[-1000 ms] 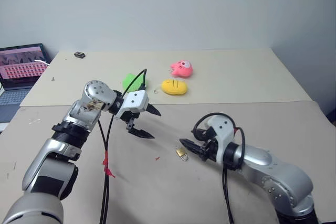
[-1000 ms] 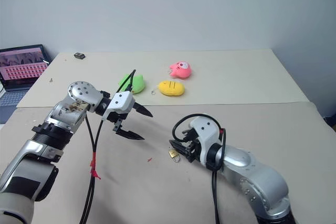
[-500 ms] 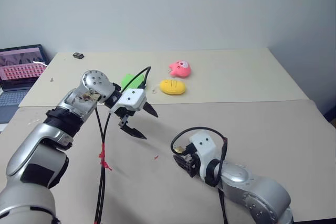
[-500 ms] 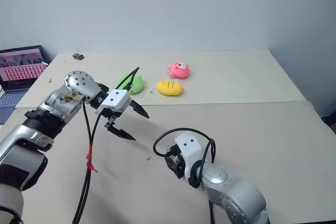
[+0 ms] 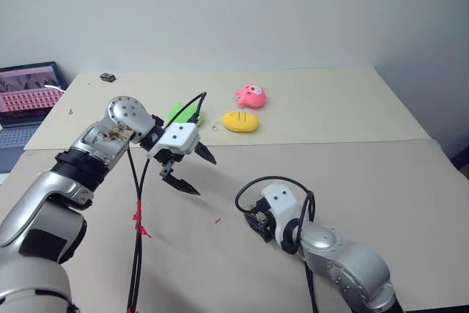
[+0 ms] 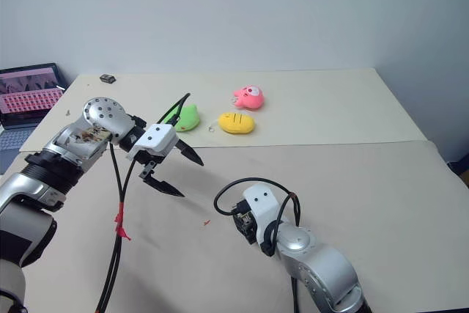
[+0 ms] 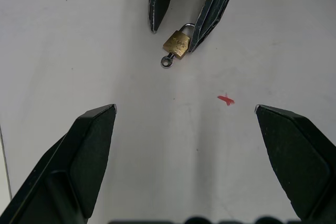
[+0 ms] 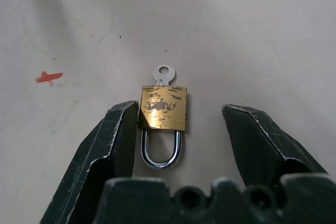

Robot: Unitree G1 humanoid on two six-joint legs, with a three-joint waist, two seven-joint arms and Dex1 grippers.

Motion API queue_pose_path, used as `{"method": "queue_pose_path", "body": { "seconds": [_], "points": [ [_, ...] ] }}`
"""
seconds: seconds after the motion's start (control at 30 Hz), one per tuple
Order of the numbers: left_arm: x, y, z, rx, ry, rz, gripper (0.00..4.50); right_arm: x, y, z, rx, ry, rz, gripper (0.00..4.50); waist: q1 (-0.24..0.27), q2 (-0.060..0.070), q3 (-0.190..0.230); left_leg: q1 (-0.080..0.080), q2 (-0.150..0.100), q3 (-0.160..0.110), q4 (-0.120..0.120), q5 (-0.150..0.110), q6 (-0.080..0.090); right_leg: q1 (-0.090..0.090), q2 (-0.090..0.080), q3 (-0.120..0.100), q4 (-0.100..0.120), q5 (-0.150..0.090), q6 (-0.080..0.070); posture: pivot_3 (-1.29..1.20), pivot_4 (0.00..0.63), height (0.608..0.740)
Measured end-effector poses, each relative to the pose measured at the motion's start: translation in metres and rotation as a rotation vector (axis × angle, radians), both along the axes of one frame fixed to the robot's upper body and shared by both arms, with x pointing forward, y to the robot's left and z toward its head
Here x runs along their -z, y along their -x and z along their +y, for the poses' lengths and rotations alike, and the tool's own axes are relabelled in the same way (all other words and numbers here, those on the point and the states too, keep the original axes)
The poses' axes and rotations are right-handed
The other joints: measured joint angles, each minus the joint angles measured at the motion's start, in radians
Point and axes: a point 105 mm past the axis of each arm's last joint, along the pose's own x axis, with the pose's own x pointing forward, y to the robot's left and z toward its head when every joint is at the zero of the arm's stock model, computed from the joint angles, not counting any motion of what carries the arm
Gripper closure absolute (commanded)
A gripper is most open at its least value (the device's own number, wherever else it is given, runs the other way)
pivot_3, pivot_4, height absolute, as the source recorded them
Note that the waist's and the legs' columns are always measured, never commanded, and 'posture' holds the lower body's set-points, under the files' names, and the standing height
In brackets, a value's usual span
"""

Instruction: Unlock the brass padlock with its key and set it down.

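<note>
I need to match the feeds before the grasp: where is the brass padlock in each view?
Left eye view, right eye view: hidden behind the right tool.
Left wrist view: brass padlock lies on the table between the right tool's open fingers, key sticking out.
Right wrist view: padlock centred, shackle toward the camera.
Shared landmark: red mark.

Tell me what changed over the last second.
The right gripper sank toward the table and now straddles the brass padlock, fingers open, one finger against the lock body, nothing gripped. The key sticks out of the lock's base. The left gripper stayed open in the air, shifting only slightly. The padlock kept lying flat; the plush toys did not move.
</note>
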Motion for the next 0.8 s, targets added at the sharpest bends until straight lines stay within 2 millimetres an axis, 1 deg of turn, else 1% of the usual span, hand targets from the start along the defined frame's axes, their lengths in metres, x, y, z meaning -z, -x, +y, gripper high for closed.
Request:
{"method": "queue_pose_path", "body": {
  "seconds": [0.37, 0.4, 0.47, 0.57, 0.8],
  "points": [
    [-0.0044, -0.0012, -0.0002, 0.006, -0.014, -0.015, 0.00, 0.0042, 0.0042, 0.0017, -0.043, 0.034, -0.008, 1.40, -0.001, 0.000, 0.000, 0.001, 0.000, 0.000, 0.000, 0.000, 0.000, 0.000, 0.000, 0.000, 0.001, 0.000, 0.000, 0.00, 0.150, 0.655],
    [-0.0042, -0.0012, -0.0001, 0.006, -0.015, -0.014, 0.00, 0.0043, 0.0043, 0.0014, -0.047, 0.038, -0.010, 1.93, 0.000, 0.000, 0.000, 0.001, 0.000, 0.000, 0.000, 0.000, 0.000, 0.000, 0.000, 0.000, 0.001, 0.000, 0.000, 0.00, 0.150, 0.655],
    [-0.0041, -0.0012, 0.0007, 0.004, -0.017, -0.014, 0.00, 0.0046, 0.0044, 0.0013, -0.053, 0.045, -0.012, 2.51, -0.001, 0.000, 0.000, 0.001, 0.000, 0.000, 0.000, 0.000, 0.000, 0.000, 0.000, 0.000, 0.001, 0.000, 0.000, 0.00, 0.150, 0.655],
    [-0.0053, -0.0016, 0.0012, 0.003, -0.019, -0.018, 0.00, 0.0037, 0.0036, 0.0024, -0.059, 0.052, -0.021, 3.55, -0.001, 0.000, 0.000, 0.001, 0.000, 0.000, 0.001, 0.000, 0.000, 0.000, 0.000, 0.000, 0.001, 0.000, -0.001, 0.00, 0.150, 0.655],
    [-0.0060, -0.0019, 0.0018, -0.001, -0.020, -0.018, 0.00, 0.0037, 0.0024, 0.0020, -0.074, 0.071, -0.029, 3.59, -0.001, 0.000, 0.000, 0.001, 0.000, 0.000, 0.001, 0.000, 0.000, 0.000, 0.000, 0.000, 0.002, 0.000, -0.001, 0.00, 0.150, 0.655]
  ]
}}
